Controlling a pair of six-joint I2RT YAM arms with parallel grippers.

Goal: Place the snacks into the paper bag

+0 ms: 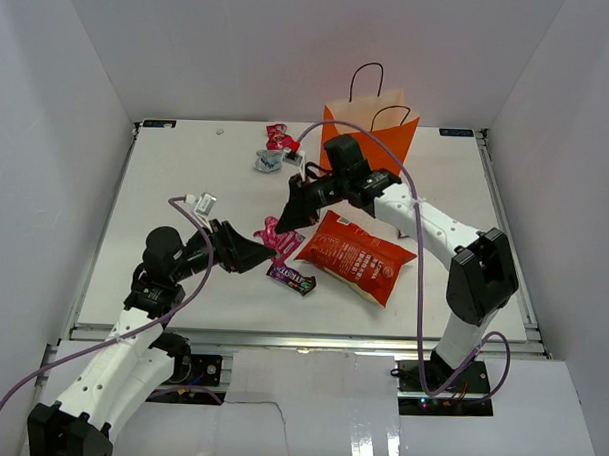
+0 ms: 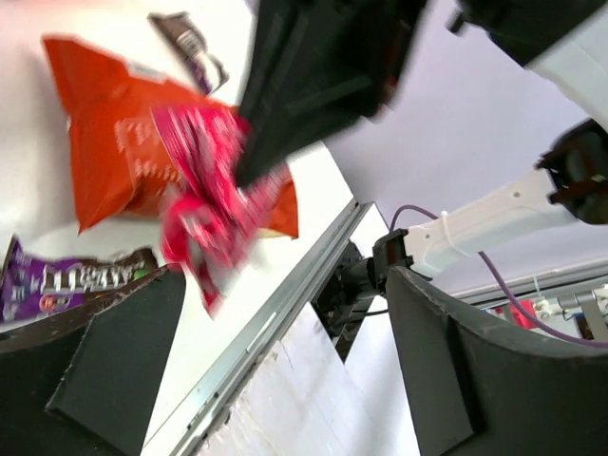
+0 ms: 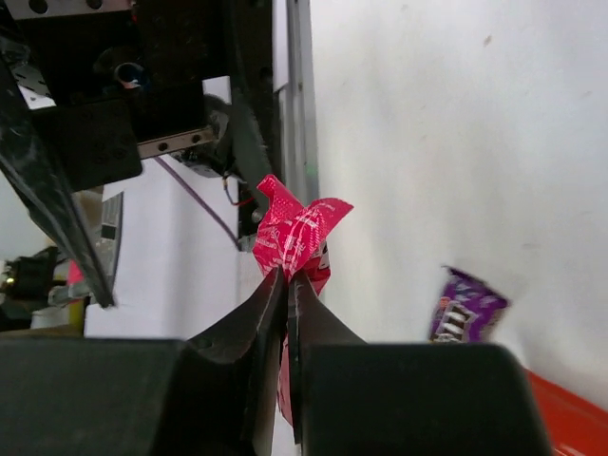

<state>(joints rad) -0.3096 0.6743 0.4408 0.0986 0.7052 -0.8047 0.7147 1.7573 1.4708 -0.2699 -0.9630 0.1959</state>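
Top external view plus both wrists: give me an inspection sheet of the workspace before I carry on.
Surface: white table, no spill seen.
Job's things: orange paper bag upright at the far edge; red chip bag flat near the centre; purple bar beside it; pink candy and silver-blue candy left of the bag; pink wrapper held between the arms.
Clutter: small white piece by the candies, too small to identify.
Grippers: right gripper shut on the pink wrapper; left gripper open beside it, not gripping.
Cables: right arm's purple cable arcs across the paper bag's front; left arm's purple cable loops by its wrist.
Surroundings: white walls on three sides.
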